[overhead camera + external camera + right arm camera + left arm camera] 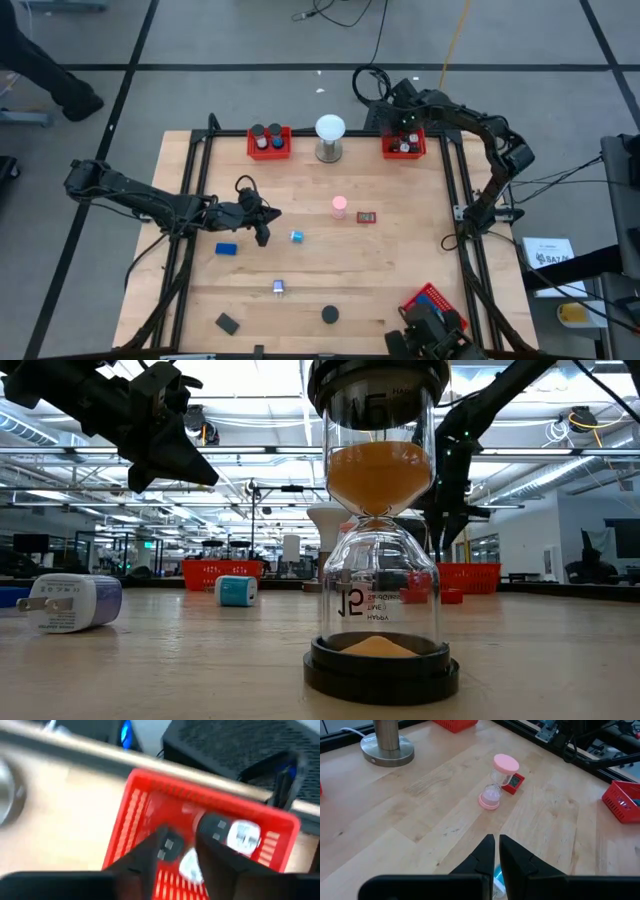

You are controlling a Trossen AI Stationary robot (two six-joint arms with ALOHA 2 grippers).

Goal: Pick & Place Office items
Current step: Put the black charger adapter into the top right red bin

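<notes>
A pink hourglass [340, 207] stands upright near the surface's centre, a small red block [366, 217] just beside it at three o'clock. At its eight o'clock lies a teal-and-white block [296, 236]; farther toward nine, a blue block [225, 249]. Toward six sit a white plug [279, 288], a black hourglass [329, 314] and a black block [227, 323].
</notes>
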